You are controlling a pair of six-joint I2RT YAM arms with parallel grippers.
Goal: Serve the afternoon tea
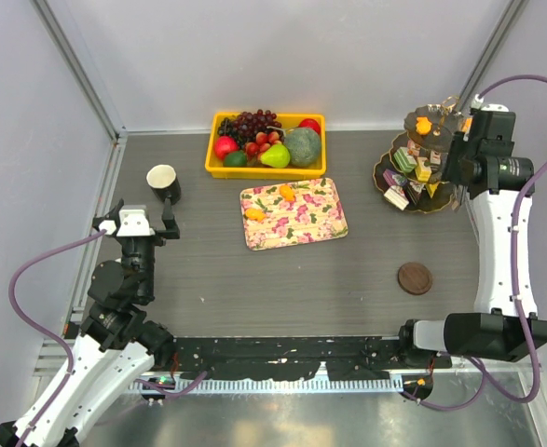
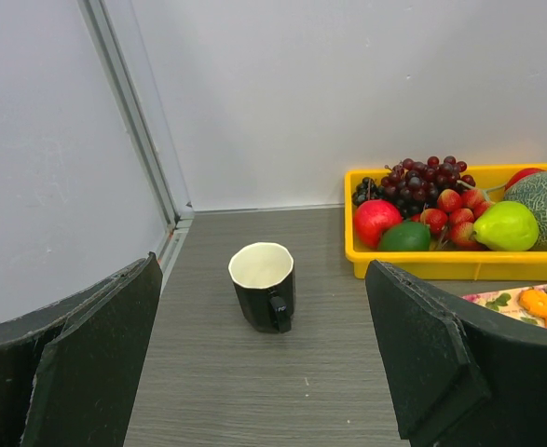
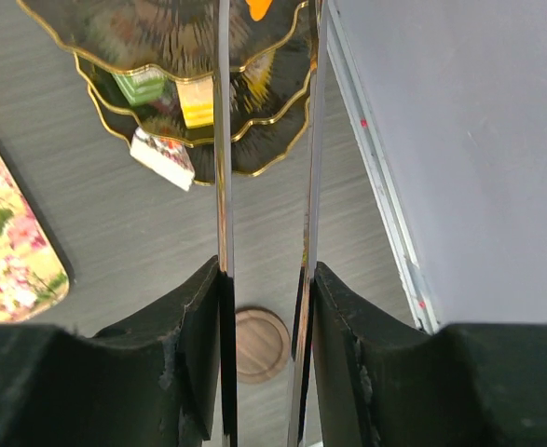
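Three-tier stand [image 1: 420,158] far right, loaded with cake pieces [image 1: 405,160]; right gripper [image 3: 266,279] clamped narrow on chrome tongs [image 3: 223,140]. Two orange pastries [image 1: 287,195] on floral tray [image 1: 318,220]. Black cup [image 2: 264,284] untouched; left gripper [image 1: 143,209] gapes wide before it. Serving seems barely begun.

Black cup [image 2: 264,284] upright on grey table [image 2: 236,391], yellow fruit bin [image 2: 394,265] at right, left pincer [image 2: 264,270] spread wide

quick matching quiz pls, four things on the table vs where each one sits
Things:
1 cup
2 pear
3 coaster
4 stand

Places:
a in the yellow bin
b far right corner
c near right, alone on bare table
d left side, standing upright

Pairs: 1-d, 2-a, 3-c, 4-b
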